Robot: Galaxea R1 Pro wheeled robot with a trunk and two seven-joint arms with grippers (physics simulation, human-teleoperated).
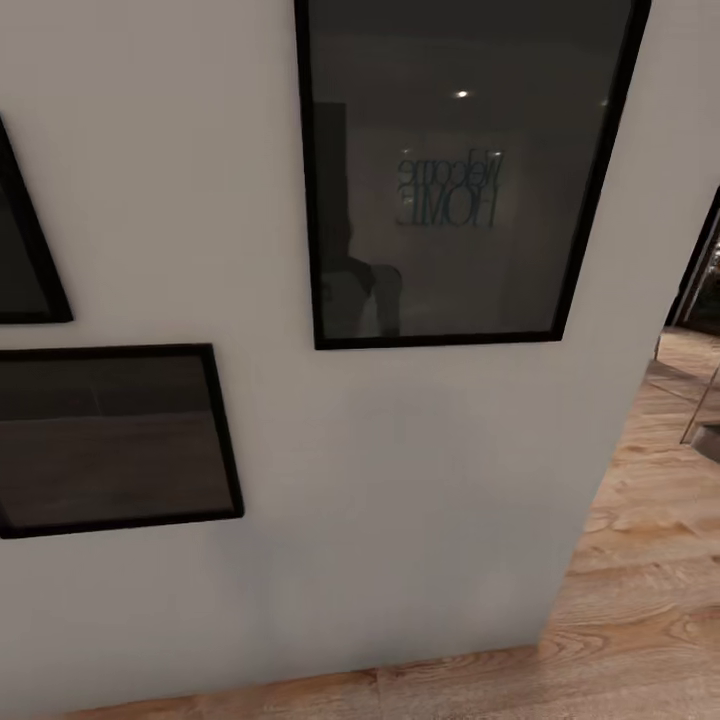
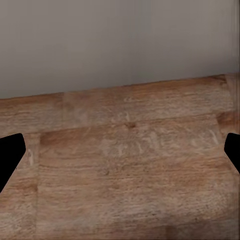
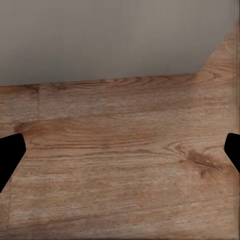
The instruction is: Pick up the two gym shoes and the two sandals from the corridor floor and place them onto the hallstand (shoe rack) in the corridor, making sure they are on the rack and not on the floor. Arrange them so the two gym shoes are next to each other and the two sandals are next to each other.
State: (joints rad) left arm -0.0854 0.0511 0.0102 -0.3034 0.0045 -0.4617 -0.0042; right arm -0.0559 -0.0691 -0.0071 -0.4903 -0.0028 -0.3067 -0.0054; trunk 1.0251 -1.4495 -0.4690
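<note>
Straight ahead in the head view, a wall (image 1: pixel 400 480), close and spanning most of the width. On it, upper middle, a framed picture (image 1: pixel 460 170) bearing mirrored lettering "Welcome HOME" (image 1: pixel 448 188). Left of that and lower, a second framed picture (image 1: pixel 110 440); above this one, at the far left edge, part of a third frame (image 1: pixel 25 260). Below and to the right of the wall, the corridor floor (image 1: pixel 640 600), running past the wall's right corner toward a doorway (image 1: pixel 700 270) far right. In both wrist views, floor (image 2: pixel 130 170) near, wall (image 2: pixel 120 40) beyond, meeting along one line; left gripper (image 2: pixel 120 155) and right gripper (image 3: pixel 120 155) above bare planks, fingertips (image 3: pixel 10 155) at either edge, well apart.
</note>
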